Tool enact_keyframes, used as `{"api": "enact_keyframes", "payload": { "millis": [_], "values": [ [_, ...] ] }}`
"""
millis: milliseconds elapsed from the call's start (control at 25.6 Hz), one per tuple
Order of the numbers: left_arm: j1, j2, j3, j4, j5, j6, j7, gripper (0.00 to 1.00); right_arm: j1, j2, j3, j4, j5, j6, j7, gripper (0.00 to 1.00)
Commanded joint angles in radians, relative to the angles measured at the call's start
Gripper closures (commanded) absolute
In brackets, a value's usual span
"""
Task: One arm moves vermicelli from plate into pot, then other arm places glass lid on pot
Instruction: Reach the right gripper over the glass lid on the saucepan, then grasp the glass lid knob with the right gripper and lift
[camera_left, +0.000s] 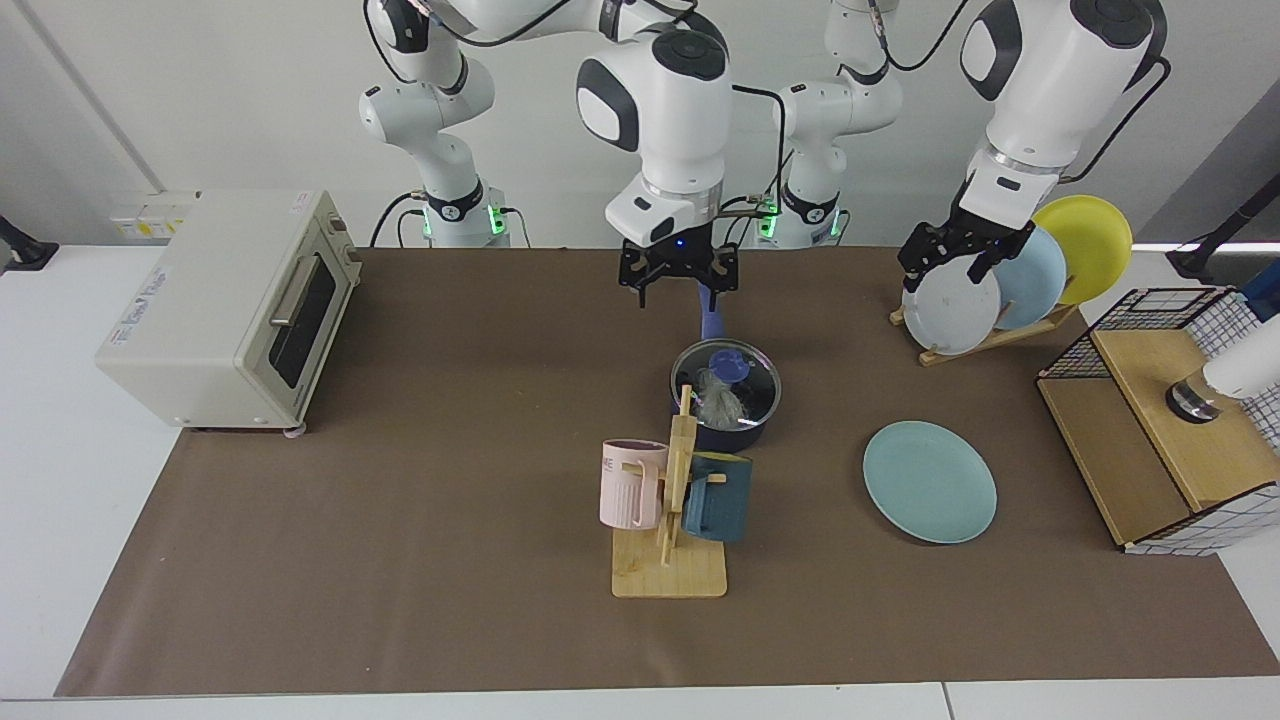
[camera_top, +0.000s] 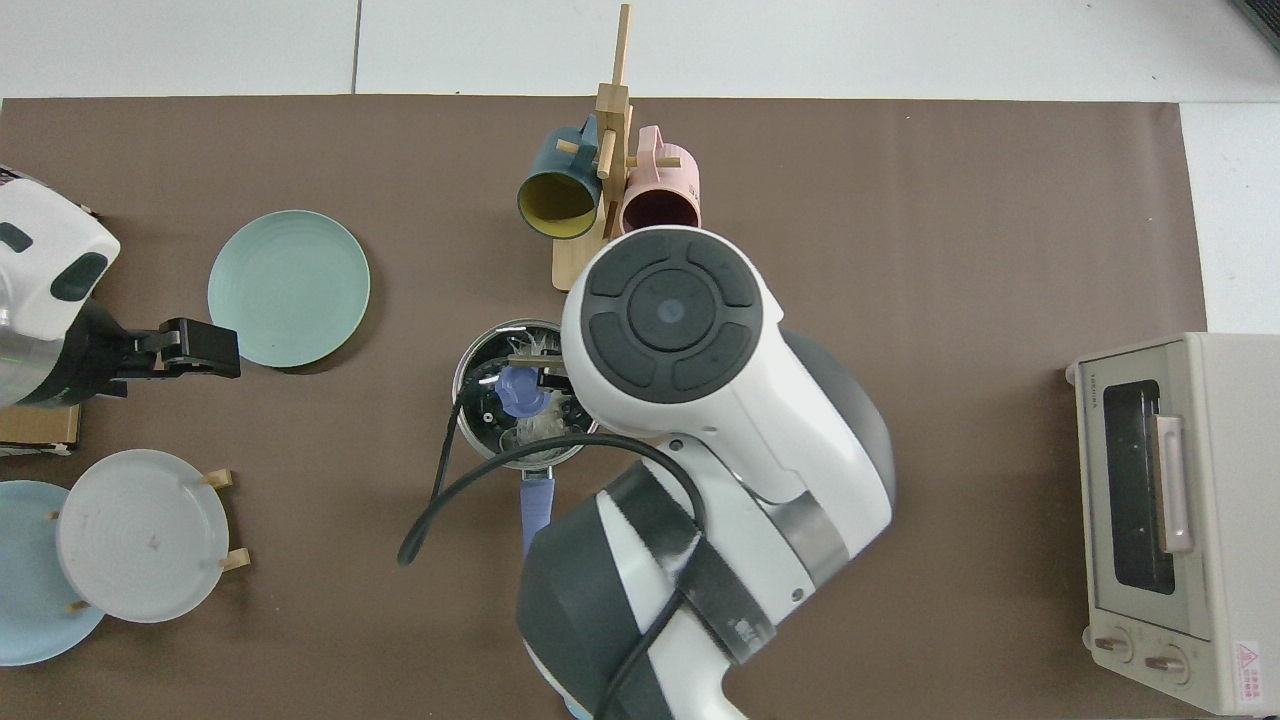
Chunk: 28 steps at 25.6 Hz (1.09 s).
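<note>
On the brown-covered worktop (camera_left: 400, 560) before you, the pot (camera_left: 727, 405) sits mid-table, its handle's long axis pointing toward the arm bases. The glass lid (camera_left: 727, 380) already covers it, vermicelli (camera_left: 718, 402) showing beneath; the teal plate (camera_left: 930, 481) lies bare. Your right pincer (camera_left: 678, 280) hangs above the lid's edge, fingers apart, nearer of the 2. The left pincer (camera_left: 958, 256) waits by the plate rack (camera_left: 985, 335), also spread.
</note>
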Motion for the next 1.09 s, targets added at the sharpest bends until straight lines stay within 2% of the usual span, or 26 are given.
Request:
{"api": "enact_keyframes", "payload": {
  "millis": [0,312,429,897,1053],
  "values": [
    [-0.001,-0.011,0.005,-0.001,-0.006,-0.006,0.006,0.00,0.072,0.119,-0.013,0.079,-0.056,0.070,0.055,0.01],
    [0.001,-0.011,0.005,-0.001,-0.006,-0.006,0.006,0.00,0.099,0.168,-0.005,0.062,-0.115,0.125,0.047,0.01],
    [0.001,-0.011,0.005,-0.001,-0.006,-0.006,0.006,0.00,0.093,0.167,-0.005,0.021,-0.128,0.177,0.042,0.01],
    [0.001,-0.011,0.005,-0.001,-0.006,-0.006,0.006,0.00,0.090,0.203,-0.003,0.002,-0.132,0.284,0.032,0.01],
    [0.001,-0.011,0.005,-0.001,-0.006,-0.006,0.006,0.00,0.092,0.204,-0.005,-0.007,-0.134,0.280,0.029,0.01]
  ]
}}
